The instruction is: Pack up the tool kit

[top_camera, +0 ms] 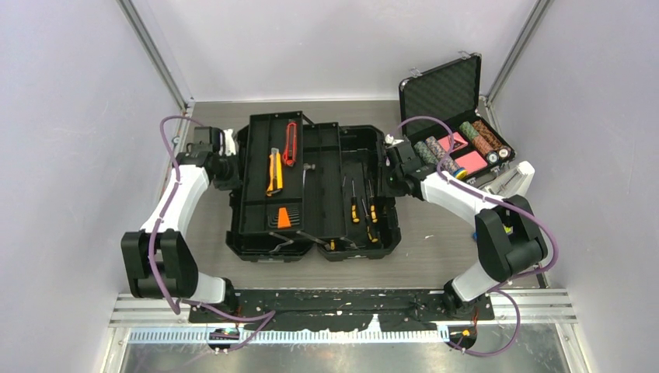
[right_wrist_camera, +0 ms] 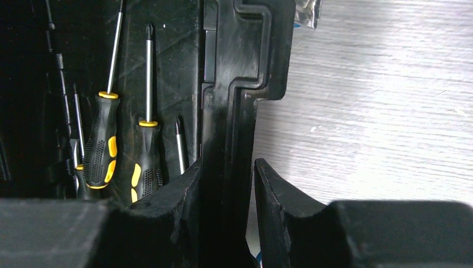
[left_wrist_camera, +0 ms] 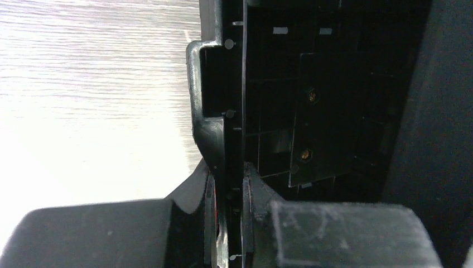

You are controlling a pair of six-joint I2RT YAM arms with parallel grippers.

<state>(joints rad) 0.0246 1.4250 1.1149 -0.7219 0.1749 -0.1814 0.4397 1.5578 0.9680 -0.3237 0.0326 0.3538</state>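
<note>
Table (left_wrist_camera: 83, 100) glare, toolbox (left_wrist_camera: 334, 84) murky, foreground blurred

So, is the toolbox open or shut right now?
Open. The toolbox lies spread in two halves, its yellow knife and screwdrivers exposed from above.

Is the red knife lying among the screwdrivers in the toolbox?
No, the red knife lies in the left tray beside the yellow knife, the screwdrivers in the right half.
</note>
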